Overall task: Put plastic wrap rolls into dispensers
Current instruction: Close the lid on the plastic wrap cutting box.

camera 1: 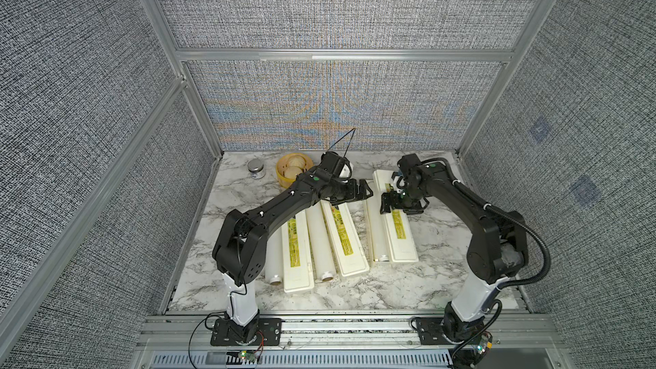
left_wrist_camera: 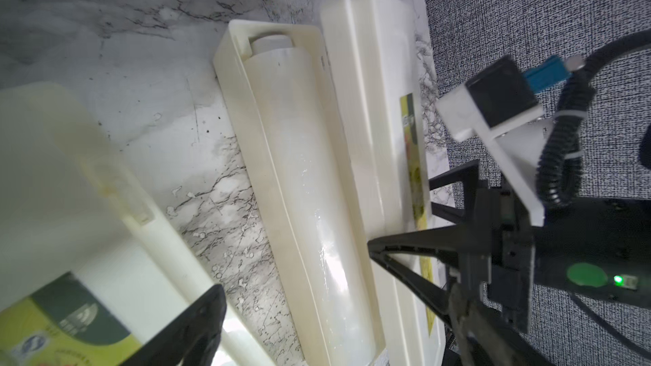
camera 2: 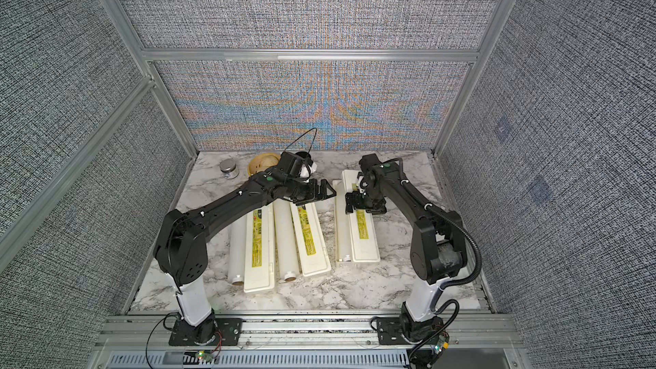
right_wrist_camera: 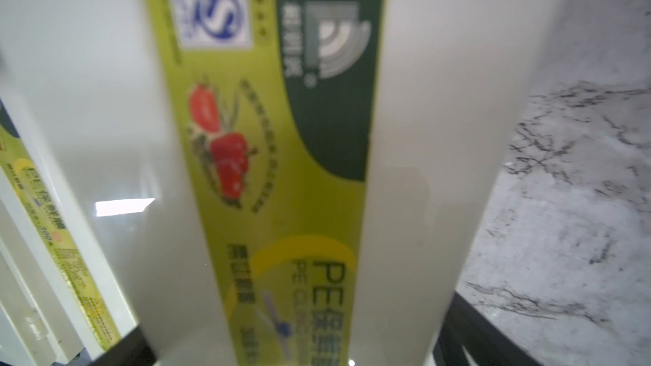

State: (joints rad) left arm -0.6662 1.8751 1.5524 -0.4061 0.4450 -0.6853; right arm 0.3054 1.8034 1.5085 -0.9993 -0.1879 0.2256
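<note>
Two loose rolls (camera 1: 321, 239) lie on the counter (camera 1: 426, 278) beside dispensers (camera 1: 297, 250). Left end effector (camera 1: 365, 189) hovers spread apart; right end effector (camera 1: 399, 209) straddles a lid (camera 1: 403, 239), grip unclear.

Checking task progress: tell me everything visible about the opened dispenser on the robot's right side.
The long cream-white plastic dispenser box lies on the marble-patterned tabletop, at the robot's right. It is open: its narrow trough holds a translucent-white plastic wrap roll lying lengthwise. Beside the trough, its lid with a yellow-green label strip sits between the wide-set jaws of the right tool; whether they grip it is unclear.
</note>
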